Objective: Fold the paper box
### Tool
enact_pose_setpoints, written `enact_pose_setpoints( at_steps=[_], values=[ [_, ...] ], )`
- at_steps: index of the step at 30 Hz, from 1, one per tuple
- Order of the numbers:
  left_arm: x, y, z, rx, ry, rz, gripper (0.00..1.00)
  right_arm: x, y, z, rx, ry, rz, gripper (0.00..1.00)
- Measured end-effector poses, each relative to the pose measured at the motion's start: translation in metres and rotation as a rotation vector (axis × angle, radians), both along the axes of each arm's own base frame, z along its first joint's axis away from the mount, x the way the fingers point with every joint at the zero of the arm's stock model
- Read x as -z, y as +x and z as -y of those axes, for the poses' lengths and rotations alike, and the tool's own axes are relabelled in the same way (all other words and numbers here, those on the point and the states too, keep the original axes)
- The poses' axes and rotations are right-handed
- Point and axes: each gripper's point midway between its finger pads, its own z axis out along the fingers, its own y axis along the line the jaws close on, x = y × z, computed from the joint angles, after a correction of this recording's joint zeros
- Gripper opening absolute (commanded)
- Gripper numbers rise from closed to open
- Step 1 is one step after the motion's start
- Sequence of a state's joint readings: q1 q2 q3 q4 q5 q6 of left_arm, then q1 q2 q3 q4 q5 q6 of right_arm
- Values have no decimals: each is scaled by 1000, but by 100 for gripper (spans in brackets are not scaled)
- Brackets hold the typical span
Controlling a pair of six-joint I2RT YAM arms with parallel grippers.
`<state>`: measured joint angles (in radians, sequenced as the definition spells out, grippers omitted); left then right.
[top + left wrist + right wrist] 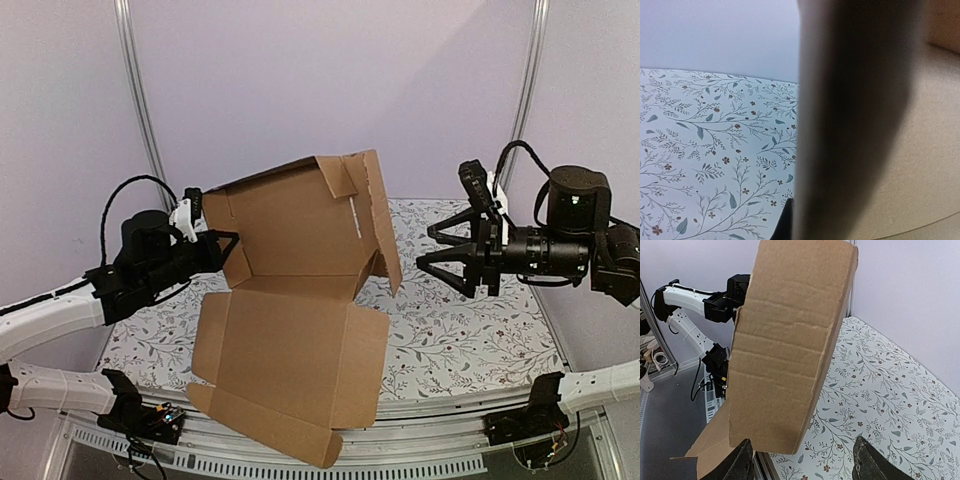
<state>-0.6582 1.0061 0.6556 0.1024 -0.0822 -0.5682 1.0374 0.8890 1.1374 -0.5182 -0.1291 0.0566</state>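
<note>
The left gripper [227,239] is clenched on the left edge of the plain brown corrugated cardboard box [290,340], a die-cut sheet with flaps and slits that is only partly folded. The sheet's near panel lies flat and hangs over the front edge of the table with the white floral-patterned cover [470,330]. Its rear panel stands raised and leans back, with a side flap bent forward at its right end. In the left wrist view the cardboard [930,150] fills the right half, very close and blurred.

The right gripper [426,247] is released, its two black fingers spread wide and pointing toward the box's right flap. It is near the flap but apart from it and holds nothing. From the right wrist camera, that flap [785,355] rises tall directly ahead of the open fingers [742,460].
</note>
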Motion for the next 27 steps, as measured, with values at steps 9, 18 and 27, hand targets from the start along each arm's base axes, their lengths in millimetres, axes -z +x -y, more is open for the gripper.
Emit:
enact_pose_setpoints(
  at_steps=[9,18,27],
  values=[
    [5,-1,-1,3,24,-8,0,-1,25,-25,36,-50,20,55],
    [9,-1,-2,-1,39,-21,0,2,35,-50,-10,-45,8,45],
    [20,0,-7,-26,76,-54,0,5,47,-75,-29,-54,-8,43]
  ],
)
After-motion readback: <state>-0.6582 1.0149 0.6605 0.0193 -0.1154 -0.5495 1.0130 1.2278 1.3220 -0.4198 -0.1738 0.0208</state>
